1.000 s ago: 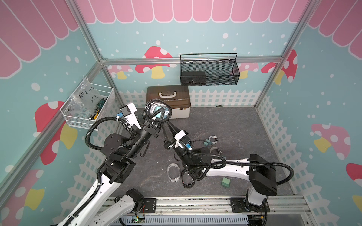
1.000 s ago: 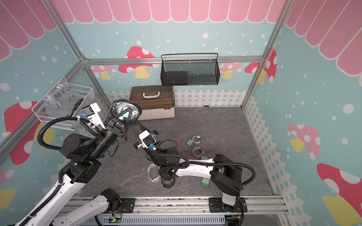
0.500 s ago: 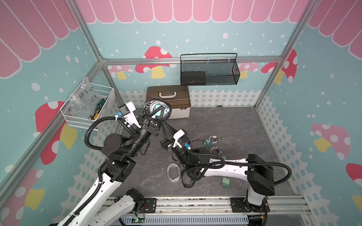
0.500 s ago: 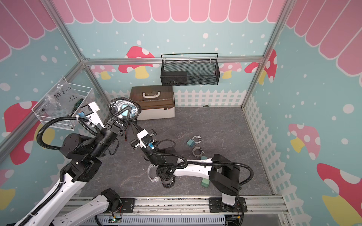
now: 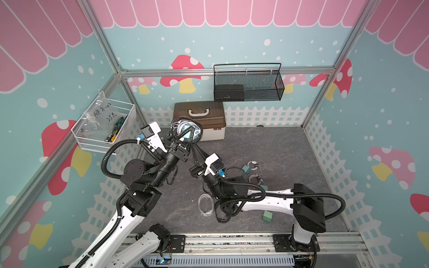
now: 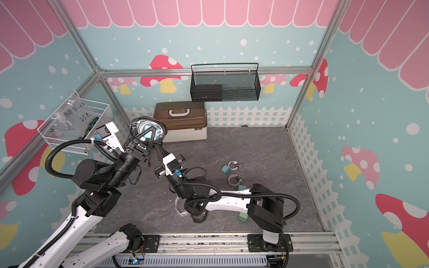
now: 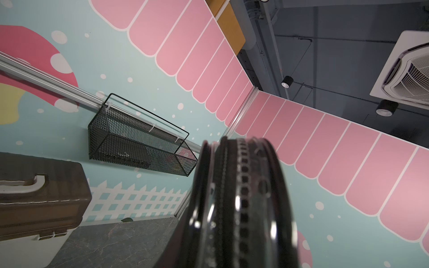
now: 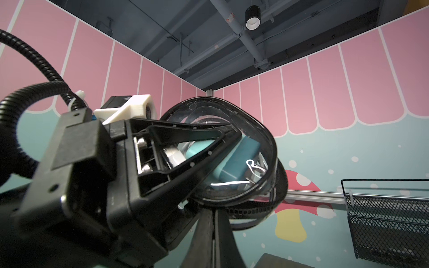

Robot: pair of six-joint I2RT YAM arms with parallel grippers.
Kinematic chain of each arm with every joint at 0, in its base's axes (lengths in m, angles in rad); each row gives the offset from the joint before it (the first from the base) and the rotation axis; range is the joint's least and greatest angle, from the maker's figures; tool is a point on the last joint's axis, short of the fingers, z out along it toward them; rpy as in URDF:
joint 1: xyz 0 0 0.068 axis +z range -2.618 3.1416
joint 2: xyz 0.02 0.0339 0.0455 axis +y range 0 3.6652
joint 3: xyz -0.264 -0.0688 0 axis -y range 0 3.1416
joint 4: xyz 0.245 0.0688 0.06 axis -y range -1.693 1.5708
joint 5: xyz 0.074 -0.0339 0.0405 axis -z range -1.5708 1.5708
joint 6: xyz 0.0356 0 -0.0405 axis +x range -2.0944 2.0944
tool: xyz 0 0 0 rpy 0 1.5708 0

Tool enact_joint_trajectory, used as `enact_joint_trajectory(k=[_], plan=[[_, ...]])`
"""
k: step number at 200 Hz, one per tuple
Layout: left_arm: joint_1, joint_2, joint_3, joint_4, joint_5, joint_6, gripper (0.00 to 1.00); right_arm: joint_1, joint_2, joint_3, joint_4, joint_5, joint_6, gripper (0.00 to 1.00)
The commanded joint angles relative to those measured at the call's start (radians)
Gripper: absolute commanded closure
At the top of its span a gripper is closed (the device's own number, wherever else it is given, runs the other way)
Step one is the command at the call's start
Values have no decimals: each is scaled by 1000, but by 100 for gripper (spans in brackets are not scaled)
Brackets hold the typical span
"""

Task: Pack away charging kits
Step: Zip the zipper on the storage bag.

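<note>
In both top views my left jaws pinch the black-rimmed pouch (image 5: 177, 124) aloft in front of the brown-lidded box (image 5: 209, 111); my right jaws, pressed together, reach its lower rim. A loose adapter (image 5: 267, 215) and a coiled cable (image 5: 253, 164) lie on the surface (image 5: 278, 148). The left wrist view shows the pouch edge-on. In the right wrist view a teal adapter (image 8: 241, 157) and white cable (image 8: 253, 165) sit inside it

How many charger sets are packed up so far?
None looks finished yet. One teal plug and cable sit inside the black-rimmed pouch, held up by the left gripper while the shut right gripper sits at its zipper edge. Left on the floor: loose plugs, coiled cables and more pouches.
</note>
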Motion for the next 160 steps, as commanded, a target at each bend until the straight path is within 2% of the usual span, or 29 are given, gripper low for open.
enact_joint_trajectory(k=[1, 35, 81, 113, 160], plan=[[-2, -31, -6, 11, -4, 0, 100, -15, -35, -11, 55, 147, 16, 100], [-3, -42, -19, 22, -8, 3, 100, -15, -58, -23, 55, 231, 30, 100], [-3, -44, -14, 9, 2, 4, 100, -16, -76, -31, 55, 266, 16, 100], [3, -42, 9, -66, 48, 22, 100, -26, -102, -76, 36, 159, -53, 100], [19, -53, 16, -152, 191, 37, 100, -119, -233, -233, -91, -7, -29, 100]])
